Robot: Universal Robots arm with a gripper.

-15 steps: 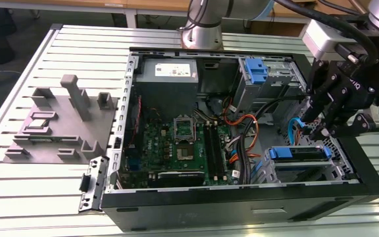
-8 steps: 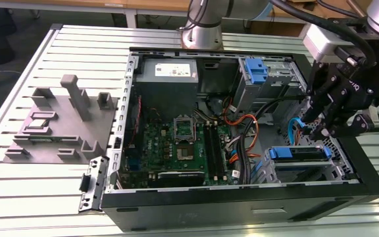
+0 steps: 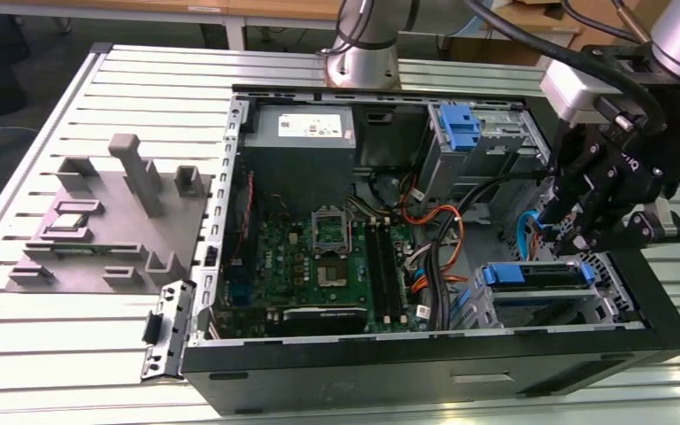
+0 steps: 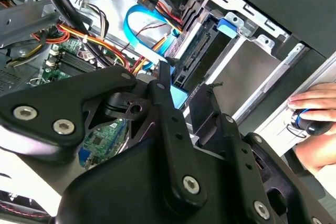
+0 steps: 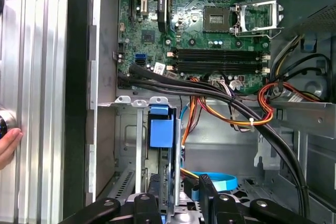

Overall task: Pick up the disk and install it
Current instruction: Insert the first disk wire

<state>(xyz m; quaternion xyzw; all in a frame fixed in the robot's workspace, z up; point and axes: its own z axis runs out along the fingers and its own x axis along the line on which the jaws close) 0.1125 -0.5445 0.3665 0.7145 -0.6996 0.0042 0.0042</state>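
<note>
First wrist view showed the gripper (image 5: 177, 182) with jaws narrowly parted, 1 side gapped, astride the disk (image 5: 170, 163), which sat edge-up in the drive cage (image 5: 126, 145). Just beside them lay a blue cable (image 5: 223, 183); a skewed lift might snag it, likely unseating the disk.

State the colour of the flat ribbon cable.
The flat ribbon cable is light blue, clearest in the second wrist view.

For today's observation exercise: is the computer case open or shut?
Open: the computer case lacks its side cover; the green circuit board inside shows.
</note>
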